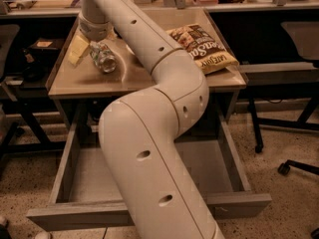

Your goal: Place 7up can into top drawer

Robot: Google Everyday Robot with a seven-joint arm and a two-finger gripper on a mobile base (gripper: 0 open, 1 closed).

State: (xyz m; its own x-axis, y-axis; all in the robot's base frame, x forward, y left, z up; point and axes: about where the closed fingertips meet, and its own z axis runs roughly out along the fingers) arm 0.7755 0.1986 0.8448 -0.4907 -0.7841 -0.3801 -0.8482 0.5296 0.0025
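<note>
The soda can (103, 59) lies on its side on the bench (149, 81), touching or just beside the gripper (88, 48), one end pointing forward over the open drawer (75, 215); the jaws are wide open

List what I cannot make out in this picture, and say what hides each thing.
Camera view:
- Drawer: the arm hides the middle of its floor.
- Bag: the arm hides its left corner.
- Arm's base: cut off by the bottom edge.
</note>
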